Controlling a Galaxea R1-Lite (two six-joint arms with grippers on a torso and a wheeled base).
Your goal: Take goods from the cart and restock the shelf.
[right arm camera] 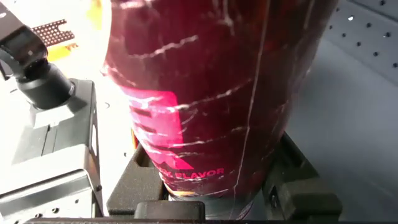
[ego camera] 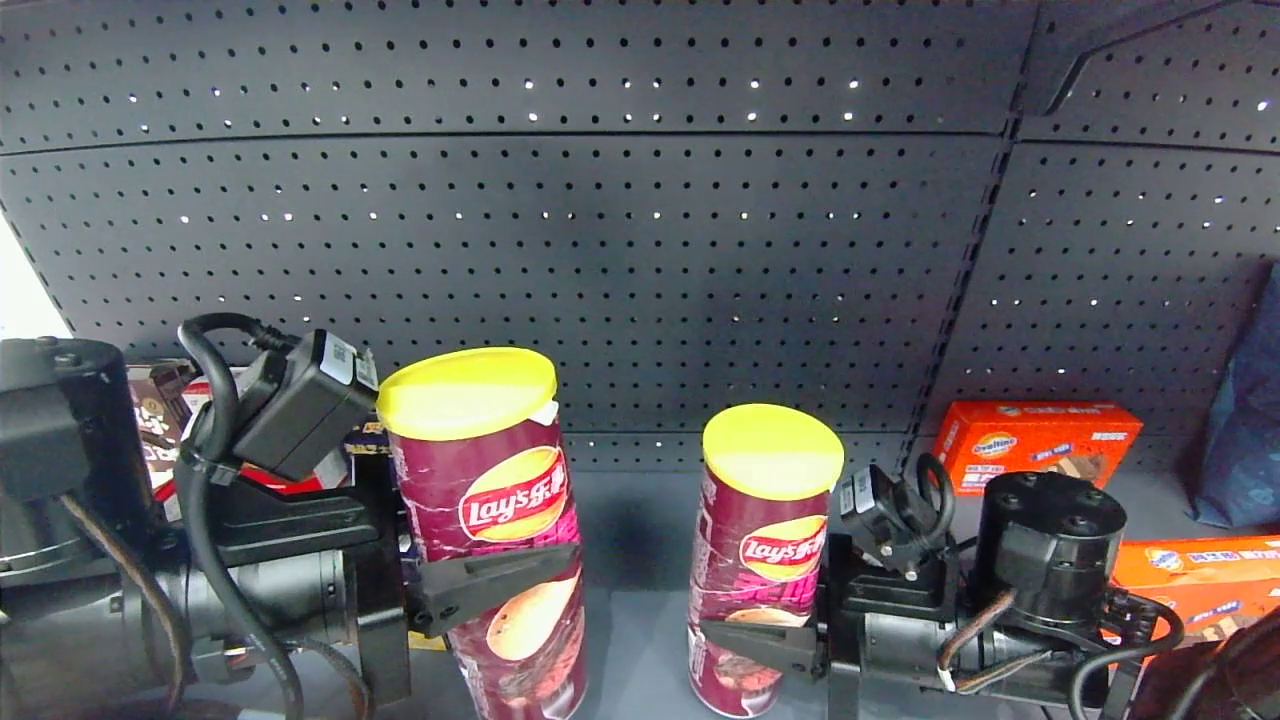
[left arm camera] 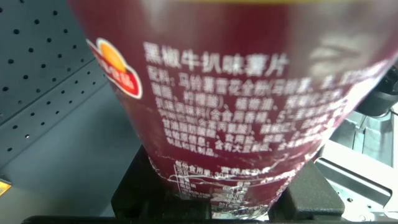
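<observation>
Pegboard: dark, punched with holes, it rose behind everything I held.
Shelf: a grey board that ran out from the pegboard's foot toward me.
Left can: maroon with a yellow lid, it stood out in front of the pegboard and leaned a little. My left wrist view showed its printed side up close. I could not tell whether its base touched the shelf.
Right can: the same kind and upright, in front of the pegboard and apart from the left can. My right wrist view looked along its wall.
Left pincer: clamped on the left can low on its body, one finger across the front. Its pads hugged the can.
Right pincer: clamped on the right can near its base, with the can seated between its pads.
Blue bag: against the pegboard at its far right end.
Orange box: at the pegboard's foot, to the right of the right can.
Second orange box: farther out from the pegboard than the first.
Brown boxes: near the pegboard's left end, behind my left arm.
</observation>
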